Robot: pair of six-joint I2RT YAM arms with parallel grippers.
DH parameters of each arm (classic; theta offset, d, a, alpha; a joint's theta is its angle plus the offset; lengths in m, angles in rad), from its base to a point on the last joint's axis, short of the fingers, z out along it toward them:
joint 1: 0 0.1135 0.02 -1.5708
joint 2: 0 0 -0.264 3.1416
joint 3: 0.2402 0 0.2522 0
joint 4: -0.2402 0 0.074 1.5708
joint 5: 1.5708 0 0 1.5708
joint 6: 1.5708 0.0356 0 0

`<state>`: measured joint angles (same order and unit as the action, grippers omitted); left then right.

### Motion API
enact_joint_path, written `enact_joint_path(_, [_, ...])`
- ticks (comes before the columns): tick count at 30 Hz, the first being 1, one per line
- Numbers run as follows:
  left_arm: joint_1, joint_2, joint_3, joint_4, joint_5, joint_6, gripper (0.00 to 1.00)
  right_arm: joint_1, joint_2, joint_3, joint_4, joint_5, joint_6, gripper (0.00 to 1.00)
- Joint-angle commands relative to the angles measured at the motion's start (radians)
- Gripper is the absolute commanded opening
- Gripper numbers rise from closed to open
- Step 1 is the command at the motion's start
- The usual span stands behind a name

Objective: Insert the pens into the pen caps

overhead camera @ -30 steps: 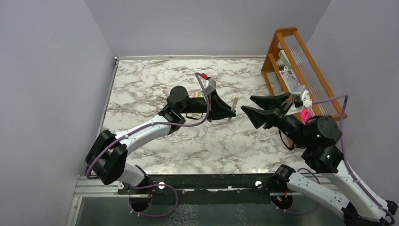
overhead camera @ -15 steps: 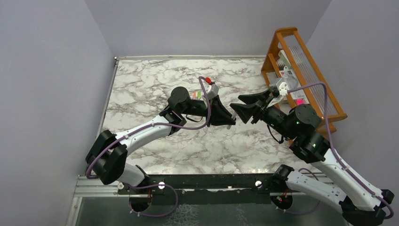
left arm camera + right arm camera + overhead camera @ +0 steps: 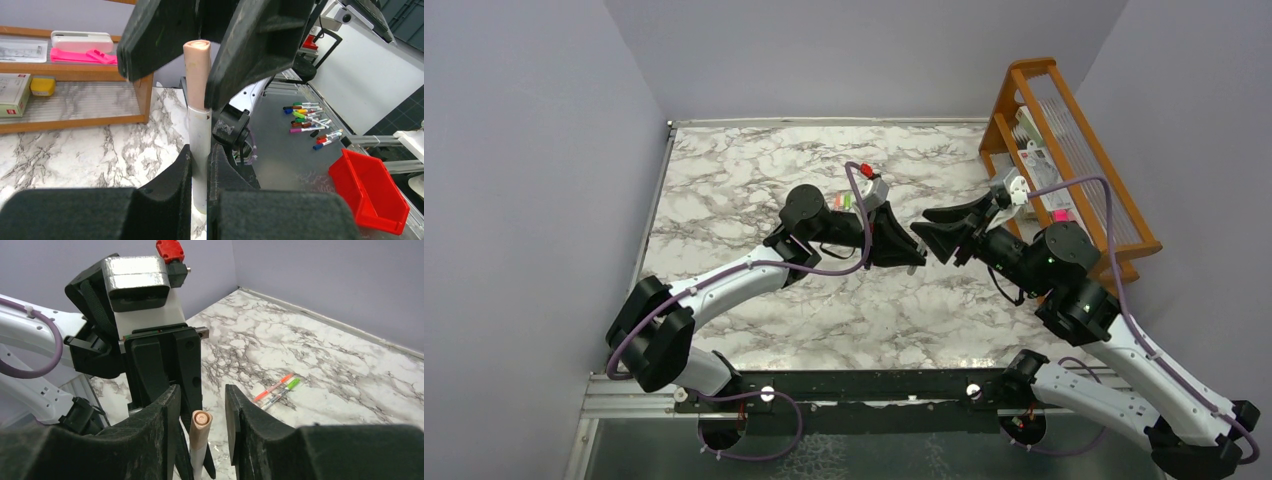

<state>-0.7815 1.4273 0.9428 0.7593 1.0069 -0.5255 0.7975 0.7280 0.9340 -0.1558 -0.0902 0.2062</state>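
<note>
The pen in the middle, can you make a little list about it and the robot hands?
pen: whitish barrel, tan cap on its end, pen upright in the left wrist view
left end effector: shut on the pen's barrel
right end effector: fingers either side of the tan cap, gap visible, not gripping
other pens: lying on the marble table
</note>
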Motion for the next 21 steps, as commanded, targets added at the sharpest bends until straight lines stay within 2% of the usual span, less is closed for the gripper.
enact_joint_path(1, [-0.007, -0.012, 0.048, 0.052, 0.032, -0.014, 0.0, 0.004, 0.0, -0.017, 0.025, -0.021, 0.012, 0.34])
enact_joint_path(3, [-0.008, -0.012, 0.047, 0.056, 0.032, -0.016, 0.0, 0.005, -0.002, -0.019, 0.024, -0.019, 0.014, 0.29])
enact_joint_path(7, [-0.009, -0.008, 0.043, 0.063, 0.03, -0.02, 0.0, 0.005, -0.005, -0.019, 0.024, -0.018, 0.014, 0.02])
enact_joint_path(16, [-0.01, 0.029, 0.11, 0.083, 0.012, -0.028, 0.0, 0.005, -0.01, -0.03, -0.007, -0.03, 0.021, 0.01])
enact_joint_path(21, [-0.009, 0.041, 0.157, 0.095, -0.058, -0.026, 0.0, 0.005, -0.02, -0.066, 0.002, -0.046, 0.069, 0.01])
